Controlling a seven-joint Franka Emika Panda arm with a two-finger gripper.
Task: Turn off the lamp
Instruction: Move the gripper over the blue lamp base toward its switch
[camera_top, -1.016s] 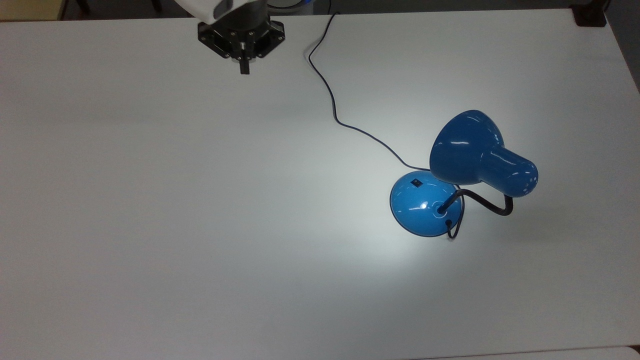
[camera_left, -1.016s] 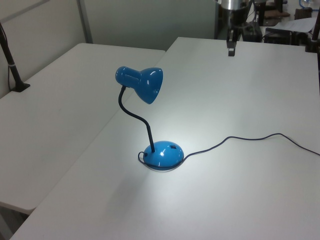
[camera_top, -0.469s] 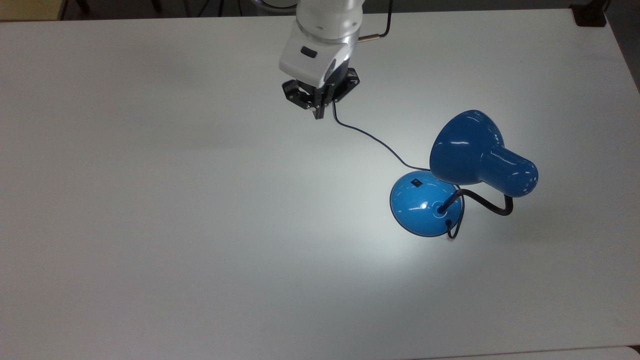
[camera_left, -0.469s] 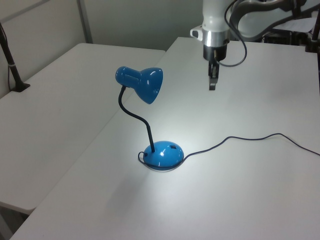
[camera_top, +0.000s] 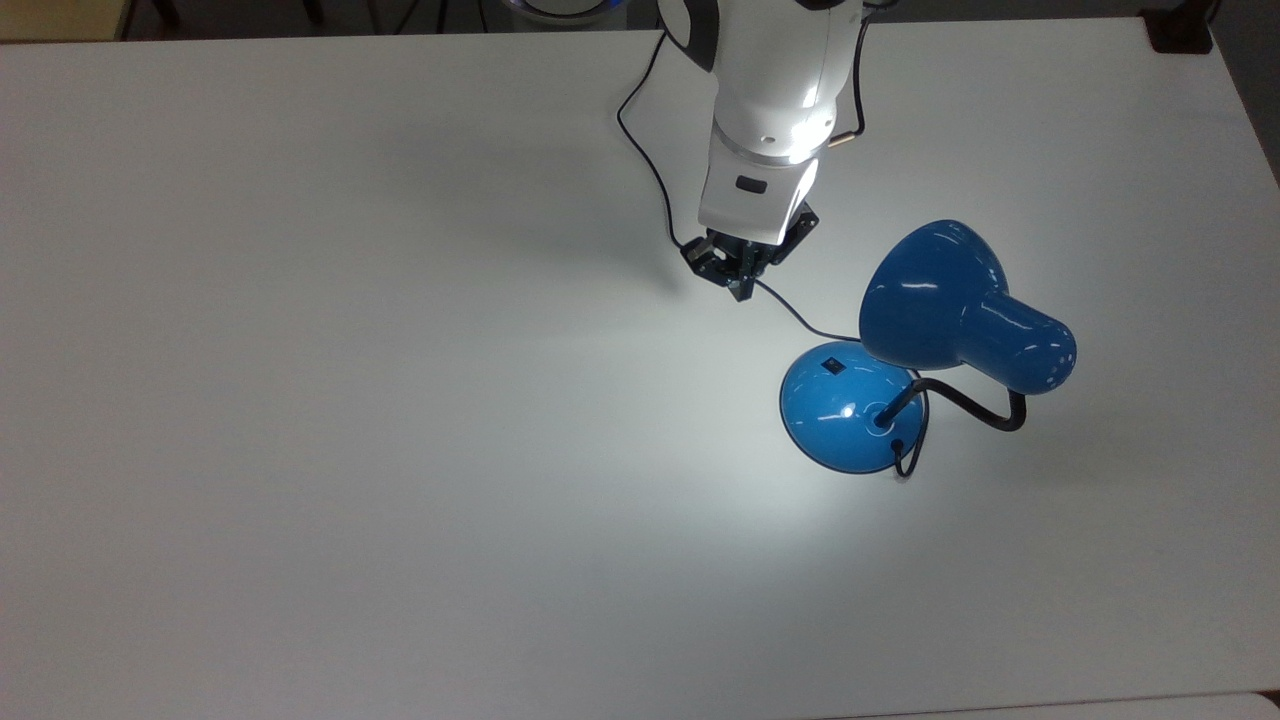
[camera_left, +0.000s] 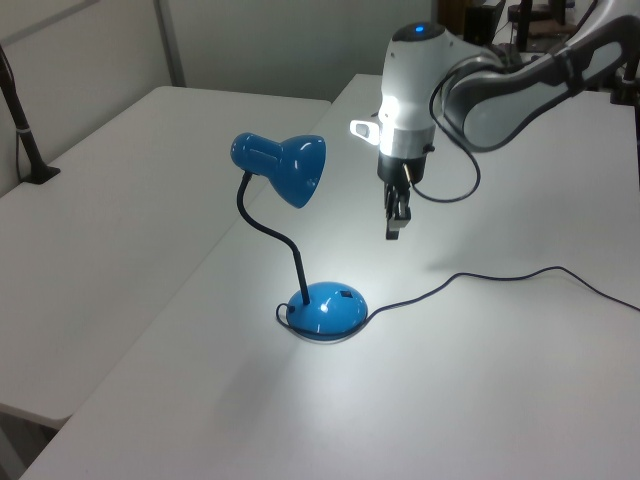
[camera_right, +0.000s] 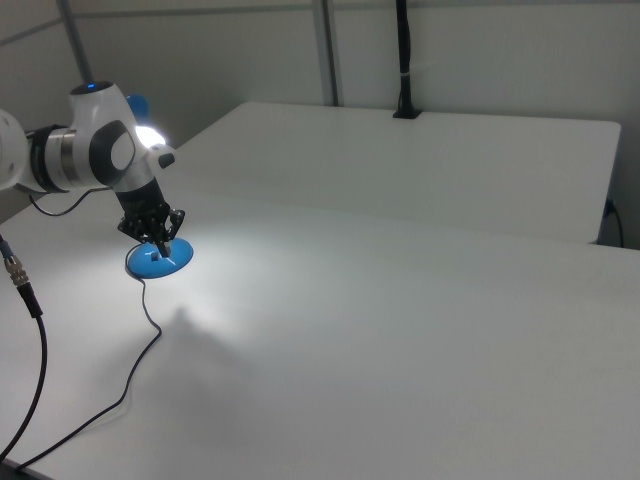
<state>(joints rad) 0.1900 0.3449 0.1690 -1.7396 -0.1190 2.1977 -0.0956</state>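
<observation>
Lamp lit — its base switch lies beyond the gripper, toward the top view's lower right; gripper fingers together, above the desk.

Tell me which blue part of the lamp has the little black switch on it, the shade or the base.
The round base on the table: its switch sits on the dome. The bell-shaped shade is held up on the gooseneck.
</observation>
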